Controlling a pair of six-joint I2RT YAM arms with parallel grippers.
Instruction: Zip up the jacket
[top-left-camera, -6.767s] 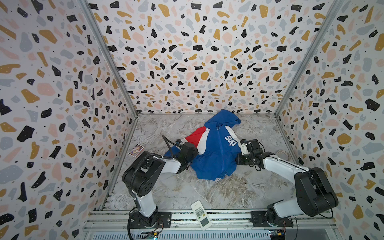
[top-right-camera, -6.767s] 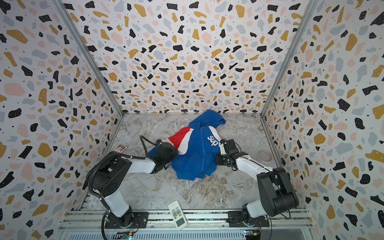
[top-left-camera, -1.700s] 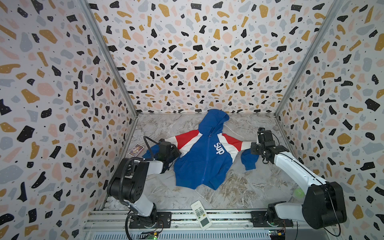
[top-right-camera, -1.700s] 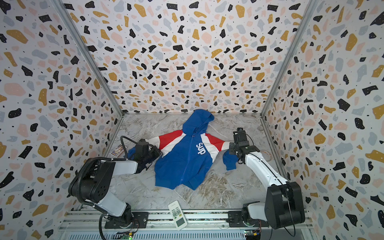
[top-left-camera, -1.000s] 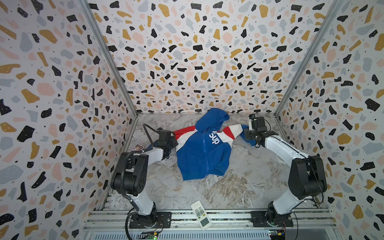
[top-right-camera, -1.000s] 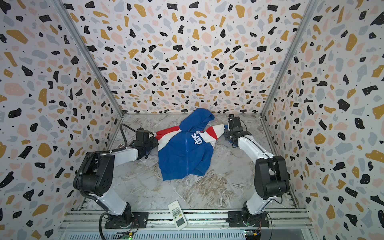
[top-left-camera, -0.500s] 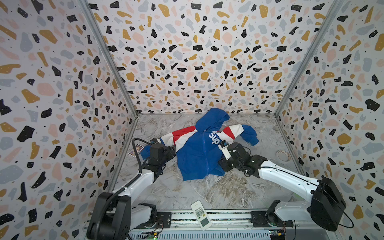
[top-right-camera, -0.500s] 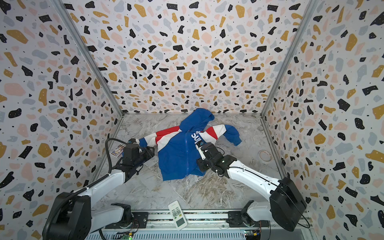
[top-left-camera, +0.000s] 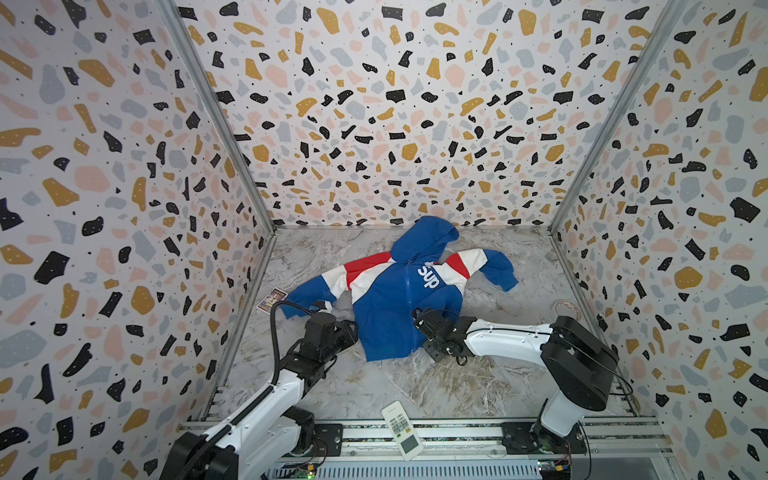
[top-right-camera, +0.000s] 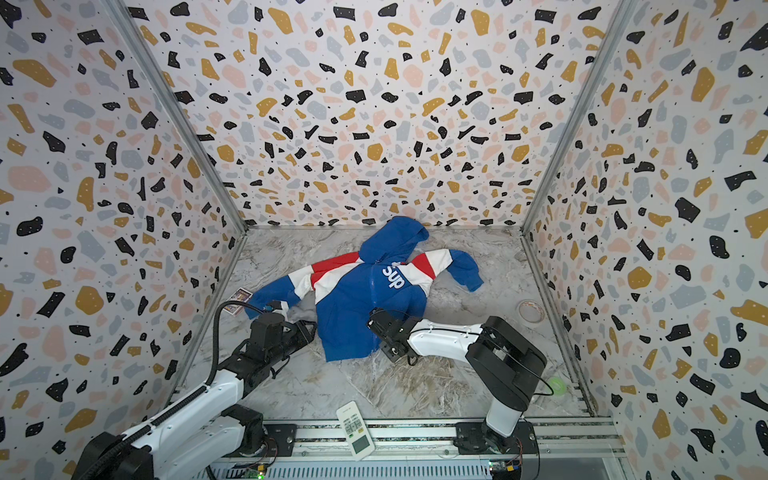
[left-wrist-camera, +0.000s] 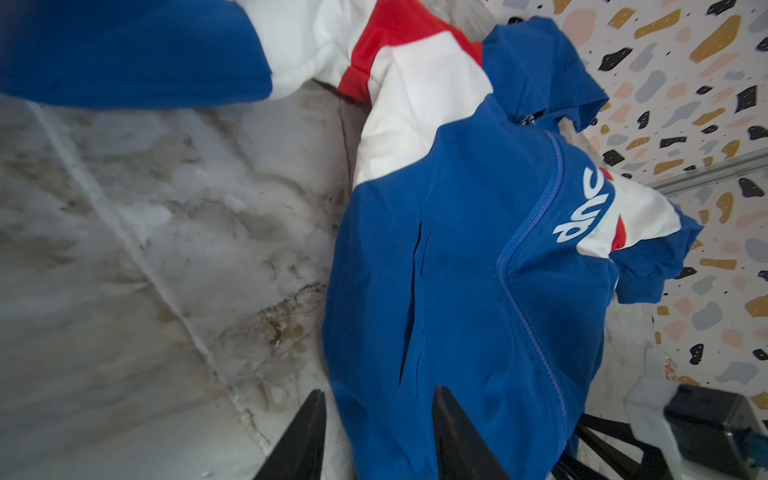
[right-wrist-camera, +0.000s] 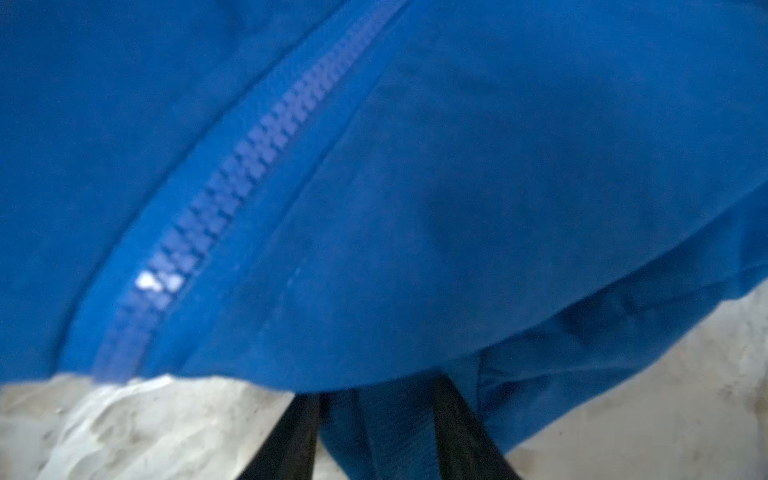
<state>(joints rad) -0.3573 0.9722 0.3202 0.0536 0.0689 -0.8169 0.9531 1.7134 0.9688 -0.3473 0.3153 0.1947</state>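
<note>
Both top views: jacket (top-left-camera: 399, 307) (top-right-camera: 357, 316) spread front-up on marbled table (top-left-camera: 415, 386), hood toward back wall (top-left-camera: 374, 104), sleeves out. Left gripper (top-left-camera: 353, 336) (top-right-camera: 311, 328) at hem's left corner, arm reaching low from front rail. Right gripper (top-left-camera: 422, 332) (top-right-camera: 376, 328) at hem near zipper's bottom, forearm lying low across table. Terrazzo-print walls on three sides.

Left wrist view: left gripper (left-wrist-camera: 378, 392) parted, straddling jacket (left-wrist-camera: 478, 270) hem corner, one finger over bare table.

Right wrist view: blurred. Right gripper (right-wrist-camera: 376, 399) narrowly apart, jacket (right-wrist-camera: 457, 166) hem filling the gap; pinched or not, cannot tell. Zipper (right-wrist-camera: 232, 174) meshed down to hem.
</note>
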